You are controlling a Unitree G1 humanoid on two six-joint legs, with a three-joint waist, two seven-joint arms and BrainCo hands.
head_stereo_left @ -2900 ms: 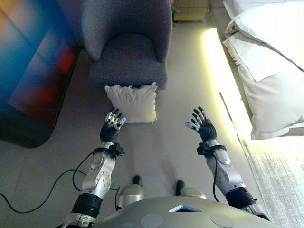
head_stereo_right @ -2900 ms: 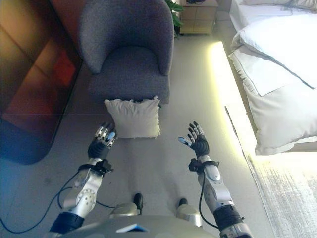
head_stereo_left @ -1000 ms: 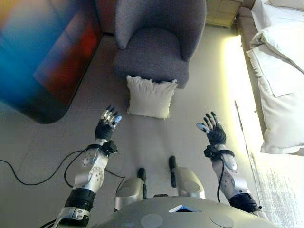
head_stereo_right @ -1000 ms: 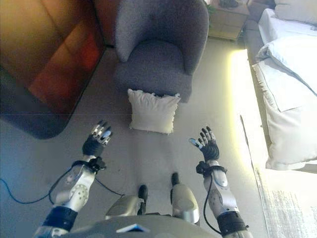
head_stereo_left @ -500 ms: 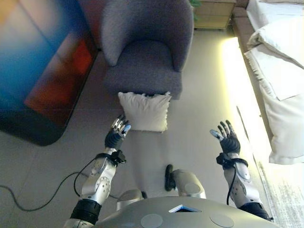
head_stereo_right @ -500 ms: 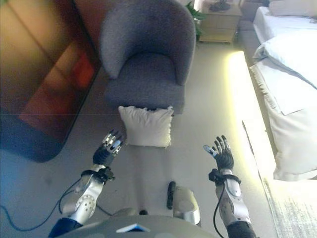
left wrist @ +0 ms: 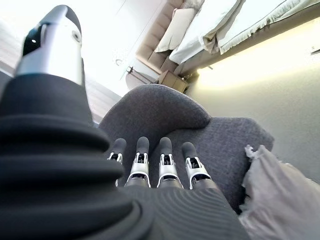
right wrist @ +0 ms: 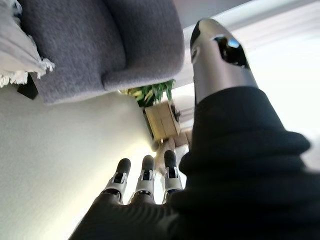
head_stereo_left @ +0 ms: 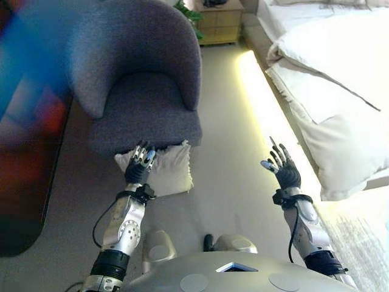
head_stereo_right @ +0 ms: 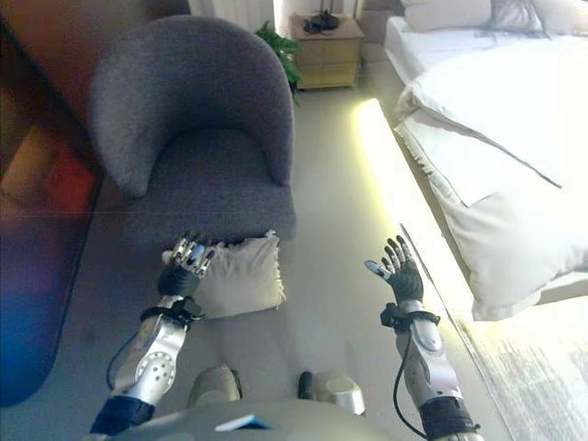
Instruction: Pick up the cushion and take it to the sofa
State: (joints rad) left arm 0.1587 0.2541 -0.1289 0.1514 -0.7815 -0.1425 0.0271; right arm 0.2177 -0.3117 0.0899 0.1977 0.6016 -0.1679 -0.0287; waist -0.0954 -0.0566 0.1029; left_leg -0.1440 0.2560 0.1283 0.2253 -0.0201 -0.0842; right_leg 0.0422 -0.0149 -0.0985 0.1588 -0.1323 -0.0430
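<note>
White cushion [head_stereo_right: 241, 276] leans against the sofa [head_stereo_right: 197, 147], unlabelled.

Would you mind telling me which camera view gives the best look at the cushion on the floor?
The right eye view: the cushion shows nearly whole, leaning against the armchair, with only its left edge behind the left hand. The left eye view hides more of it behind that hand. The wrist views each catch only a frayed corner.

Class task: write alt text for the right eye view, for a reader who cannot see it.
A white cushion lies on the floor against the front of a grey armchair. The robot's open left hand is at the cushion's left edge, and its open right hand is raised apart to the right, near a white bed.
</note>
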